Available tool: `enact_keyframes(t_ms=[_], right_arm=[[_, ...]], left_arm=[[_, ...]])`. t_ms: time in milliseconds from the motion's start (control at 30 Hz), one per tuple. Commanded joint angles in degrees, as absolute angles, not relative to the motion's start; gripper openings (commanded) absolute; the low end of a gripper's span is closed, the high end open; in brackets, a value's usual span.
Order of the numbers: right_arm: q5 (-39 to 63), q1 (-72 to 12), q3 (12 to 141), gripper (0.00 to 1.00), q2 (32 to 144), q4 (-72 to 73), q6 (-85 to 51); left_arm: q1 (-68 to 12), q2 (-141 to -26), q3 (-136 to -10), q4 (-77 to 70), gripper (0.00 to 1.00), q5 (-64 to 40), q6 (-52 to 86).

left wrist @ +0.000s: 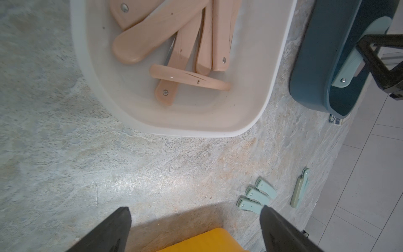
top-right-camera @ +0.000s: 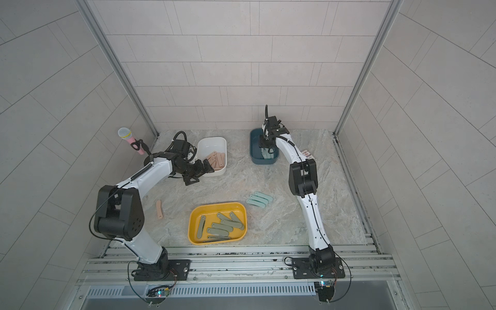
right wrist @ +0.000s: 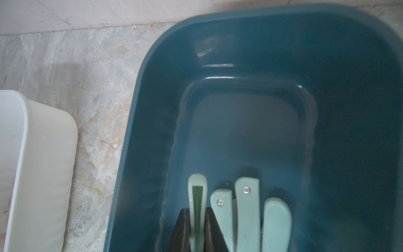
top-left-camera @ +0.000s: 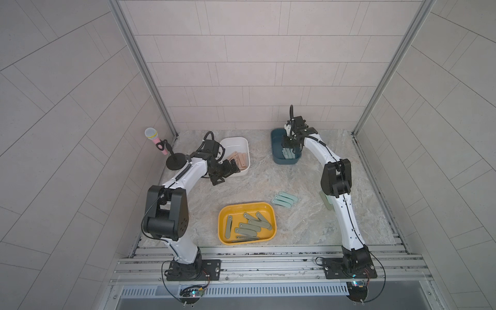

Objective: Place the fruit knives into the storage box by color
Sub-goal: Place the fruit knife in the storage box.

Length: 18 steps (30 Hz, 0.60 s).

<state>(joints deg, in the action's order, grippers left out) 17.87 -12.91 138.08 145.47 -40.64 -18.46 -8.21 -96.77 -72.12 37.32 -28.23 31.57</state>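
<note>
left claw [left wrist: 195,208] wide | right claw [right wrist: 197,210] pinching one teal knife [right wrist: 197,185] in blue box [right wrist: 148,109] | three teal knives [top-left-camera: 285,200] side-by-side

3 pale teal knives [top-left-camera: 285,200] lie side by side just beside the yellow tray [top-left-camera: 222,222] of olive-green knives [top-left-camera: 248,228].
</note>
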Motion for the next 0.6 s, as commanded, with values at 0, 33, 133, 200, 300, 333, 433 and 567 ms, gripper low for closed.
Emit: enact_keyframes(t_ms=[0, 33, 133, 200, 300, 333, 433, 567], right_arm=[[17.5, -13.2, 139.2, 0.19, 145.0, -42.8, -19.3], [17.7, -13.2, 139.2, 0.23, 144.3, -43.2, -18.9], [17.0, -13.6, 138.8, 0.32, 140.7, -45.4, -17.2], [16.2, -13.9, 137.8, 0.34, 137.8, -48.0, -16.3], [14.8, -14.9, 131.9, 0.35, 131.3, -50.5, -15.5], [13.4, -15.4, 128.2, 0.35, 127.9, -50.9, -15.1], [9.6, -16.4, 111.4, 0.36, 115.2, -46.4, -15.0], [5.6, -17.4, 93.6, 0.36, 101.3, -45.4, -14.9]], left_arm=[[-8.5, -97.5, -73.8, 38.9, 1.0, -27.2, 29.6], [-8.6, -97.3, -73.6, 39.2, 1.0, -27.1, 29.3], [-8.8, -96.6, -73.8, 40.6, 1.0, -26.5, 28.1], [-9.0, -95.8, -74.0, 41.9, 1.0, -25.5, 27.0], [-9.7, -93.6, -72.7, 43.3, 1.0, -22.1, 24.9], [-9.8, -92.8, -71.9, 43.9, 1.0, -21.7, 24.5], [-9.9, -90.0, -69.0, 44.2, 1.0, -20.7, 23.8], [-10.4, -86.7, -65.3, 44.0, 1.0, -20.7, 23.8]])
